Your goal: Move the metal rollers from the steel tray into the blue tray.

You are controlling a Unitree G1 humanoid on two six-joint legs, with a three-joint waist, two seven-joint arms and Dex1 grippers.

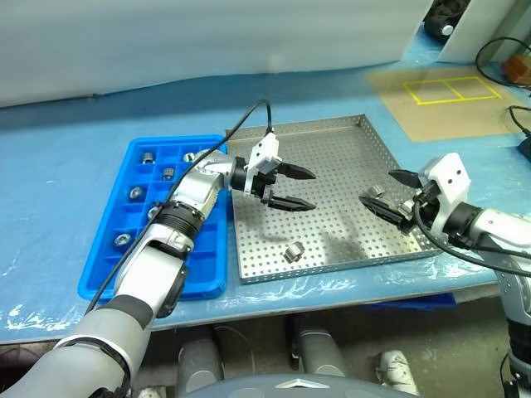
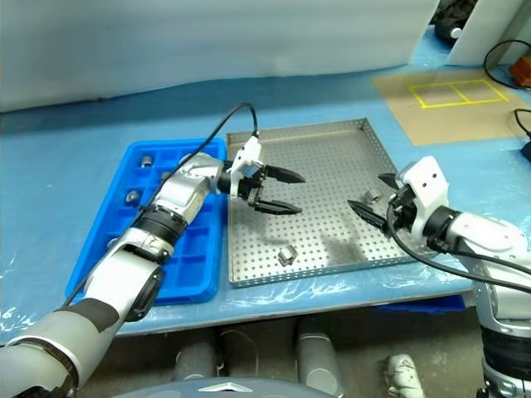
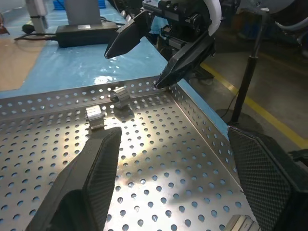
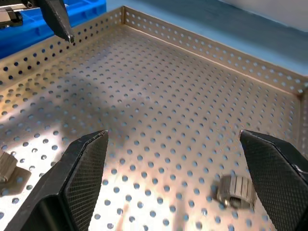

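Both black two-fingered grippers — left (image 1: 292,188), right (image 1: 390,192) — open, empty, over perforated grey steel tray (image 1: 332,141), poised toward remaining small silver rollers (image 1: 291,253).

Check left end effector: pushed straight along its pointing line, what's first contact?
Likely the right end effector, dead ahead at the steel tray far rim. Two metal rollers lie lower on the tray floor; depth is unclear, so the fingers may pass over them.

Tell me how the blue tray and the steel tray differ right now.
The blue tray is plastic, split into small square compartments; the steel tray is one flat sheet of perforated grey metal with low rims. The blue tray is narrower, the steel tray wider and square. The blue tray lies to the robot's left, the steel tray beside it on the right. Both hold metal rollers and rest on the blue-covered table.
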